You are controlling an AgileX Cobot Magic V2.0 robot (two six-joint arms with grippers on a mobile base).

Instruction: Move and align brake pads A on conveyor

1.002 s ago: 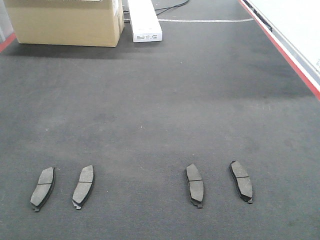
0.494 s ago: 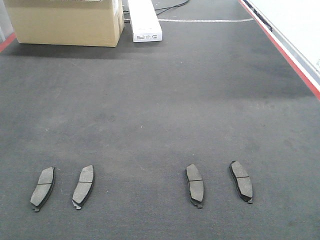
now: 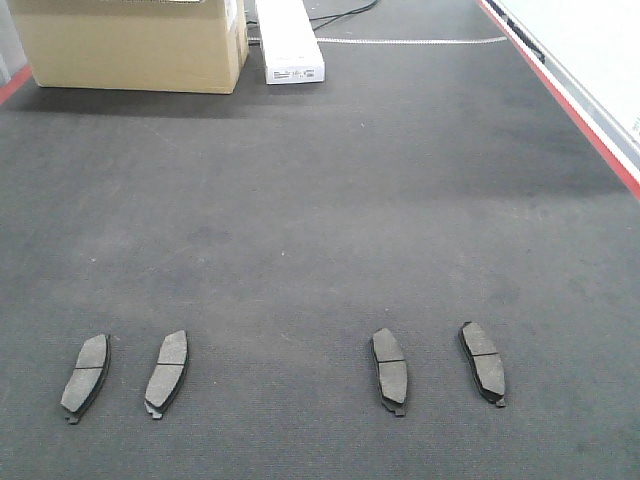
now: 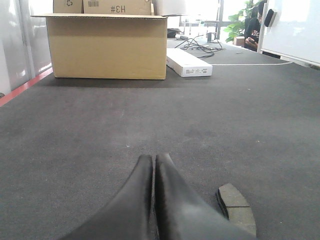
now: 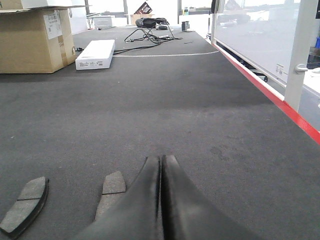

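Observation:
Several flat dark grey brake pads lie in a row near the front of the charcoal conveyor (image 3: pixel 320 200): a left pair (image 3: pixel 86 376) (image 3: pixel 167 372) and a right pair (image 3: pixel 390 370) (image 3: pixel 483 362). Neither gripper shows in the front view. In the left wrist view, my left gripper (image 4: pixel 153 158) is shut on nothing, raised over the belt, with one brake pad (image 4: pixel 235 207) just to its right. In the right wrist view, my right gripper (image 5: pixel 161 159) is also shut and empty. One brake pad (image 5: pixel 113 187) lies partly hidden behind its left finger, and another brake pad (image 5: pixel 22 205) lies further left.
A large cardboard box (image 3: pixel 130 45) and a long white box (image 3: pixel 290 45) stand at the belt's far end, with cables behind. Red stripes (image 3: pixel 580 120) mark the belt's edges. A white panel (image 5: pixel 260 35) runs along the right side.

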